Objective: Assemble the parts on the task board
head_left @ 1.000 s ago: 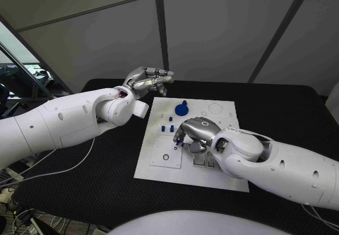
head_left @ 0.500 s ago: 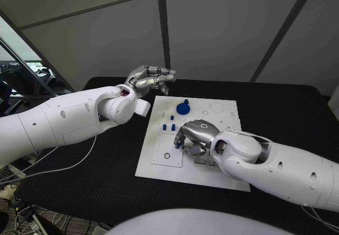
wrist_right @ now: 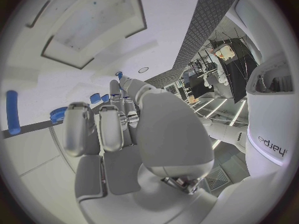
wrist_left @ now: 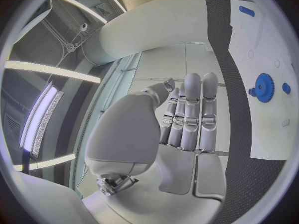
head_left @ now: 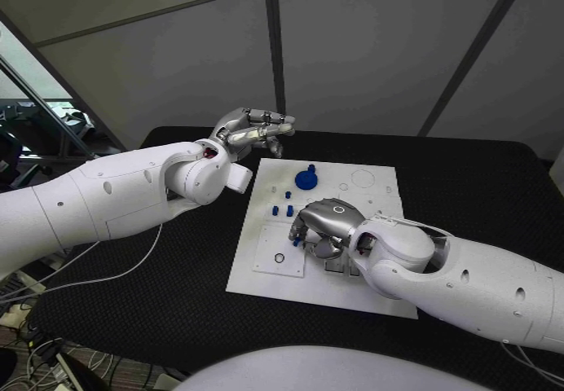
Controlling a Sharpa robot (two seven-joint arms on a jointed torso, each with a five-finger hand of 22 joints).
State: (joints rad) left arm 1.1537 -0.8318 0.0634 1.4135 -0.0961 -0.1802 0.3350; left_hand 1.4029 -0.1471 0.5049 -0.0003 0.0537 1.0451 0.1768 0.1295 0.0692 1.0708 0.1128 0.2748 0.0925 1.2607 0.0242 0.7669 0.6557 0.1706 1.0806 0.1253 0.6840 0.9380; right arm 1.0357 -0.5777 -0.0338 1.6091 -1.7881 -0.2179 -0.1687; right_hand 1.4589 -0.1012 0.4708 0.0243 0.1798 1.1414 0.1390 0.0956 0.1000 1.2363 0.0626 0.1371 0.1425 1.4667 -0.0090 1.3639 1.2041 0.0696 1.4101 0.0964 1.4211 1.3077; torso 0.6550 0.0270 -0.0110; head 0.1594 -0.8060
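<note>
Board [head_left: 268, 277] lies in the middle of the frame, with the blue gear [head_left: 306, 178] near its upper edge and small blue pegs [head_left: 282, 210] below it. My right hand [head_left: 326, 226] is curled above the board's centre; I cannot tell if it pinches a part. My left hand [head_left: 252, 130], upper left, is curled and holds nothing. I would lower the right fingers slowly and keep the part upright.
</note>
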